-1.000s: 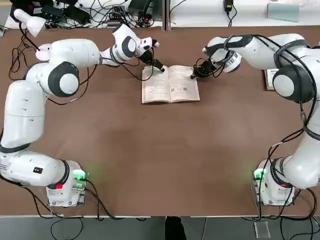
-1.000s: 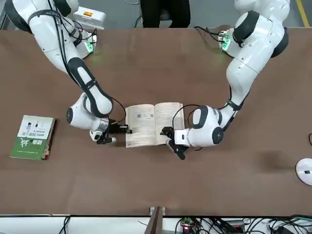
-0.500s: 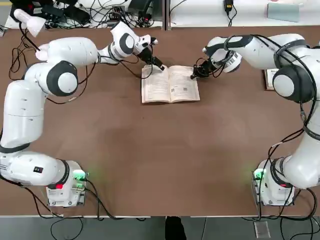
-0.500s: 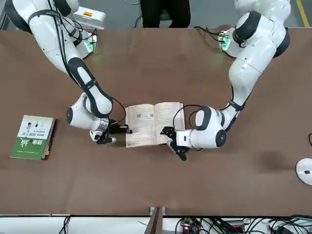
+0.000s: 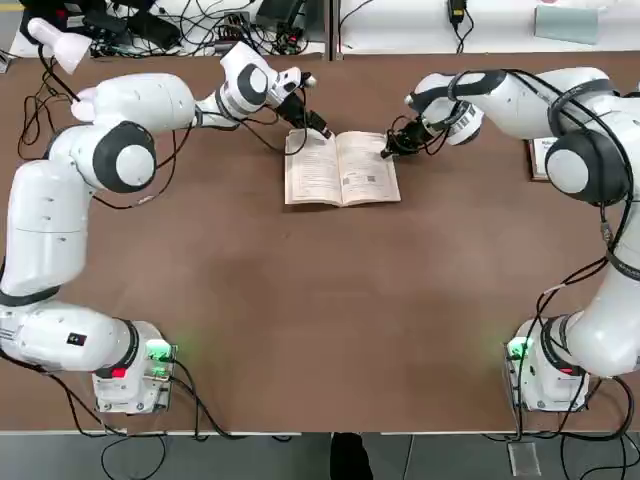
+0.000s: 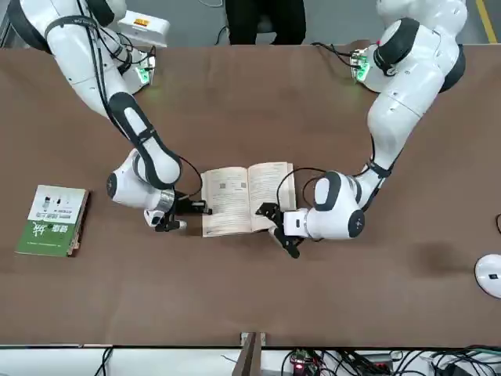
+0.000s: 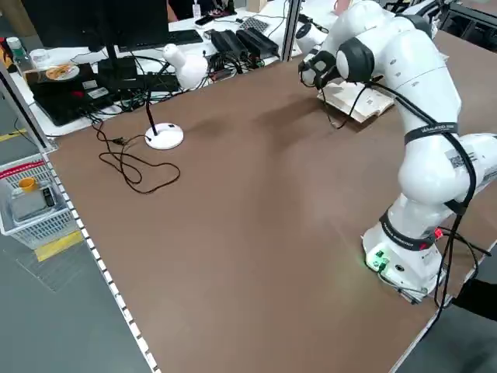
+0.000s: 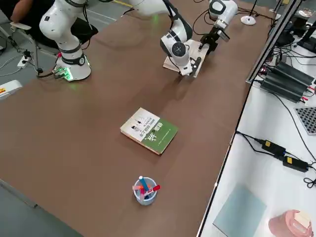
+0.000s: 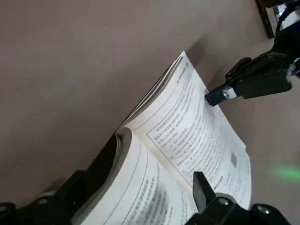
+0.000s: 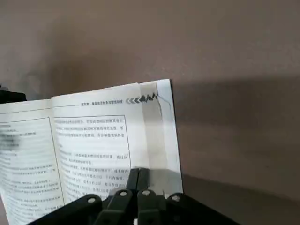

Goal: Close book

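Note:
The book (image 5: 342,168) lies open on the brown table, white text pages up, also seen in the front view (image 6: 235,196). My left gripper (image 5: 314,124) is at its far left corner and is open. In the left wrist view one finger (image 9: 104,163) sits beside and under the edge of the left-hand pages (image 9: 140,187), which curl up over it, while the other finger (image 9: 202,187) rests over the page. My right gripper (image 5: 390,150) is shut, its joined fingertips (image 10: 138,178) touching the outer edge of the right-hand page (image 10: 108,140).
A green-and-white covered book (image 6: 53,221) lies closed toward my right side of the table. A cup of pens (image 8: 144,190) stands further right. A white desk lamp (image 5: 60,45) is at the far left corner. Cables line the far edge.
The left wrist has shifted slightly toward the far edge while its fingers stay at the book's corner. The right gripper and the book have barely moved.

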